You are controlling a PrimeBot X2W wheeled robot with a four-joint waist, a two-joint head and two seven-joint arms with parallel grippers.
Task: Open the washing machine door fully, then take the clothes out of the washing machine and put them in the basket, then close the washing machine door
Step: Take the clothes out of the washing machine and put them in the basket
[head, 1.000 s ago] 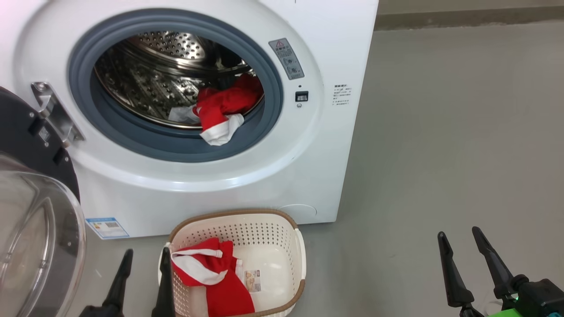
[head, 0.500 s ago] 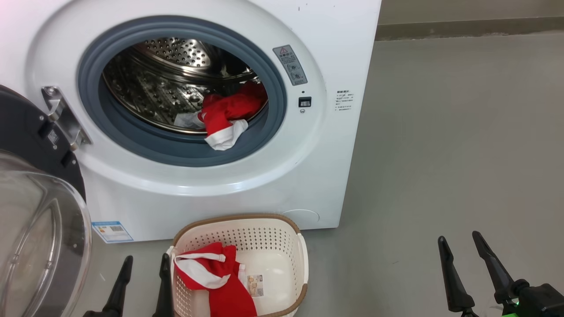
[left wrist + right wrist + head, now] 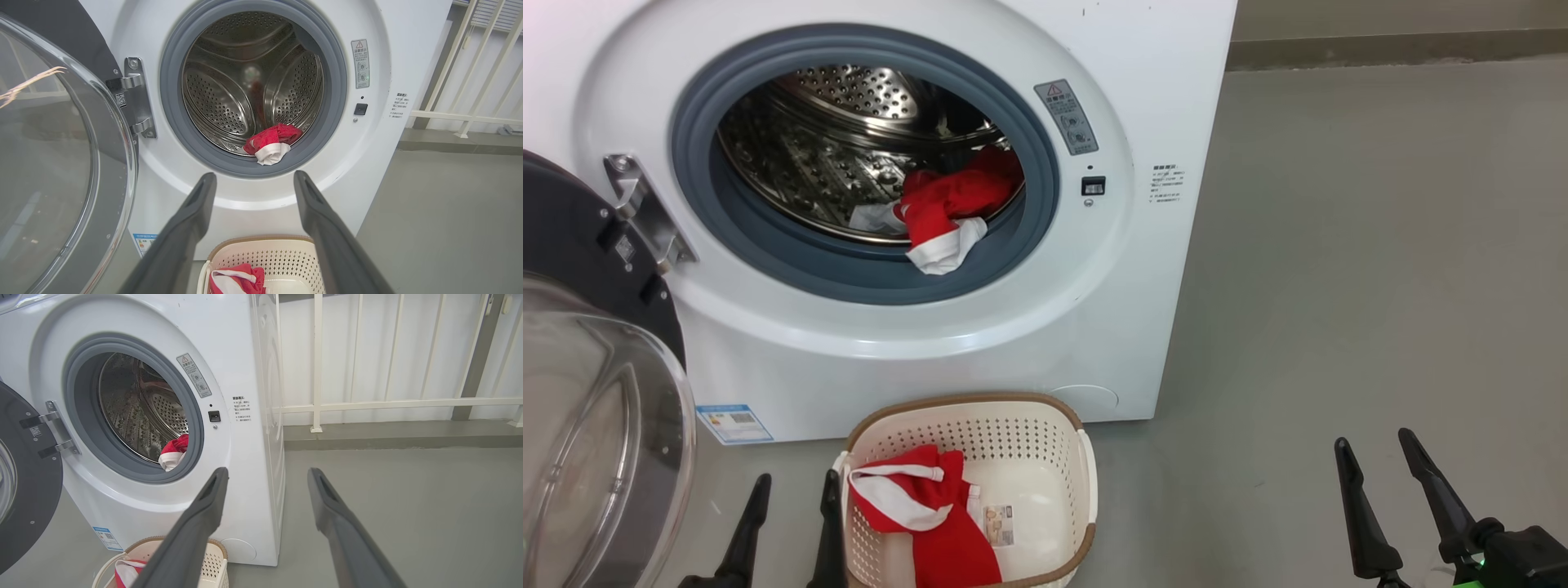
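**Inspector:** What was the state of the large round door with the glossy black rim and clear glass bowl (image 3: pixel 564 237)?

**Assessor:** It stood swung wide on its metal hinge (image 3: pixel 637 204), left of the big white front-loading washing machine (image 3: pixel 1094 343). I judged that step complete.

**Inspector:** And the soft red-and-white fabric clothes (image 3: pixel 947 208)?

**Assessor:** They were divided. One garment (image 3: pixel 923 514) lay in the small cream perforated plastic basket with the brown rim (image 3: pixel 964 402), on the grey floor (image 3: pixel 1339 245) just before the machine. The other lay at the lip of the perforated steel drum (image 3: pixel 833 163), with a white end draped onto the grey rubber ring (image 3: pixel 792 261).

**Inspector:** What changed over the last second?

**Assessor:** Only the head camera's aim changed, so the whole picture shifted slightly. No item moved. The left end effector (image 3: pixel 796 478), beside the basket, and the right end effector (image 3: pixel 1374 439), well off to the right, both remained fully spread and empty.

**Inspector:** What did that mean for the task?

**Assessor:** In my judgement it was a pause between transfers. The drum garment was due next, and closing the door was still outstanding.
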